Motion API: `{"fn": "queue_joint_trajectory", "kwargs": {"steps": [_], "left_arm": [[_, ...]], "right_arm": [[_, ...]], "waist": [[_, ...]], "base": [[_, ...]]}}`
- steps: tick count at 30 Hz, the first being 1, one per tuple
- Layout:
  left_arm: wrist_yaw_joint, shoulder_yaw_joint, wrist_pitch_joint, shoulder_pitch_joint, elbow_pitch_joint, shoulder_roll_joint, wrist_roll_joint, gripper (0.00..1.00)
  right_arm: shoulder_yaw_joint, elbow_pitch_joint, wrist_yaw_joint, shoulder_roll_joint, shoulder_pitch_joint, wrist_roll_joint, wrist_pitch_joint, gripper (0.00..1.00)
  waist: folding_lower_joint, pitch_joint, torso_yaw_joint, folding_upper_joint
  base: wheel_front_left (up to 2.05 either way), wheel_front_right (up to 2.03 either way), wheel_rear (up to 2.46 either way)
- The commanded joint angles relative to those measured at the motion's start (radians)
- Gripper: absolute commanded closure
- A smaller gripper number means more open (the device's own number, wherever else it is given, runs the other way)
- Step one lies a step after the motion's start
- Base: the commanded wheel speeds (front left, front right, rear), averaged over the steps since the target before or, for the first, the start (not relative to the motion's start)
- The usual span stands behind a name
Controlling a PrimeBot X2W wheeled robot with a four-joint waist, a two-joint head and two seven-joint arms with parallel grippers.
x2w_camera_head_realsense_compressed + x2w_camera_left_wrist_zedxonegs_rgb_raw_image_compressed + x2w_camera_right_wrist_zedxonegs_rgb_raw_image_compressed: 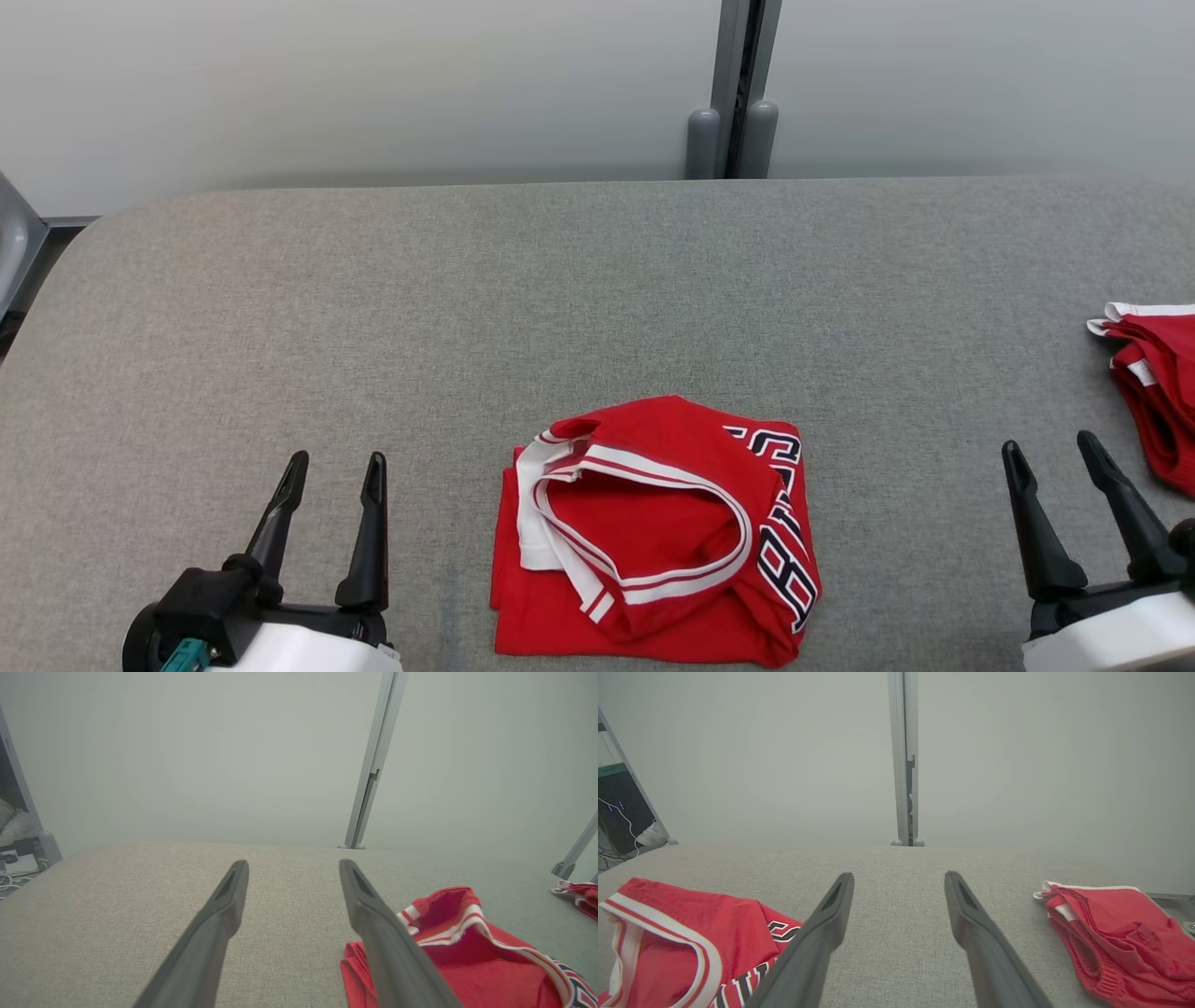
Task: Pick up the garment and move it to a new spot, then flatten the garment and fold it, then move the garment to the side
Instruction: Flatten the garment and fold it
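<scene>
A red garment (653, 537) with white trim and dark lettering lies folded in a rough square on the grey table, near the front edge and midway between my arms. It shows at the lower right of the left wrist view (472, 961) and the lower left of the right wrist view (686, 938). My left gripper (336, 459) (293, 864) is open at the lower left, apart from the garment. On the far side, my right gripper (1053, 448) (899, 877) is open too, with nothing between its fingers.
Another red garment (1158, 387) (1120, 933) lies bunched at the table's right edge, close to my right gripper. The grey padded table (597, 280) runs back to a pale wall with a grey post (738, 89).
</scene>
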Motion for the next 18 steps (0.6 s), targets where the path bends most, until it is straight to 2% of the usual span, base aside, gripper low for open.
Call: {"fn": "queue_joint_trajectory", "kwargs": {"steps": [1, 2, 10, 18], "left_arm": [[0.007, 0.001, 0.0, -0.003, -0.003, 0.009, -0.004, 0.0], [0.008, 0.001, 0.0, -0.004, -0.004, 0.009, -0.004, 0.0], [0.009, -0.002, -0.004, -0.021, -0.008, 0.009, -0.007, 0.0], [0.001, -0.009, -0.012, -0.057, 0.001, -0.002, -0.009, 0.0]], "right_arm": [[-0.001, 0.006, 0.0, -0.007, -0.005, 0.006, 0.002, 0.65], [0.0, 0.009, 0.0, -0.006, -0.006, 0.008, 0.006, 1.0], [0.089, 0.028, 0.0, -0.02, -0.026, 0.016, 0.023, 1.0], [0.322, 0.107, 0.0, -0.043, -0.094, 0.066, 0.027, 1.0]], "waist": [[0.0, 0.001, 0.001, -0.0001], [0.0, 0.002, 0.001, -0.0001], [0.0, 0.021, 0.011, -0.0001], [0.0, 0.059, 0.038, -0.0001]], "base": [[0.0, 0.0, 0.0], [0.0, 0.0, 0.0], [0.0, 0.0, 0.0], [0.0, 0.0, 0.0]]}}
